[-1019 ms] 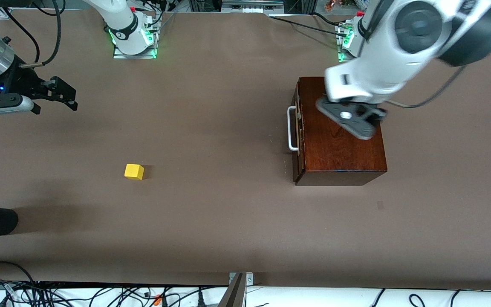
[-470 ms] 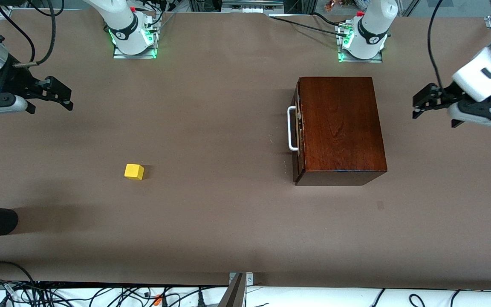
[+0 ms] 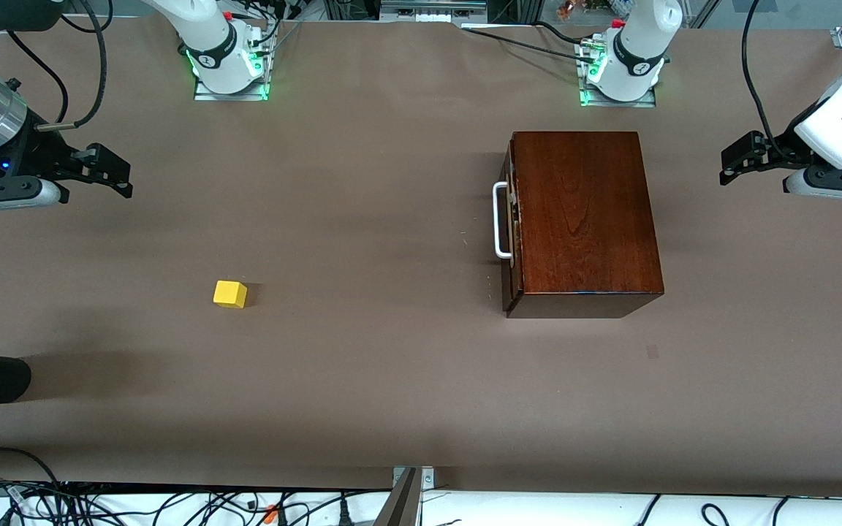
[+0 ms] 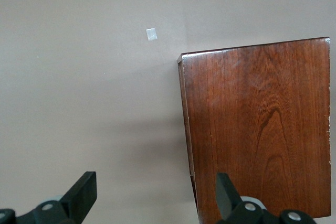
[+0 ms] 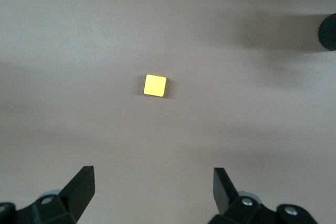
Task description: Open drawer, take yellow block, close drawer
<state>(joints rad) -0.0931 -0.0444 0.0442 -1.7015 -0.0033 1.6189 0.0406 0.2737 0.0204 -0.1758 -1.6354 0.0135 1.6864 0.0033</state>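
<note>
Gleaming reddish-brown drawer, yellow block

Robotics lab: bolted arm bases, tangled cables.

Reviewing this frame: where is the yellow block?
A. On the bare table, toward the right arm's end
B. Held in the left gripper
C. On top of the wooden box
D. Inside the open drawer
A. The yellow block sits alone on the table, well apart from the shut drawer.

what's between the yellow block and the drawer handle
Nothing: in the front view only bare brown table runs from the yellow block to the drawer's white handle.
</note>
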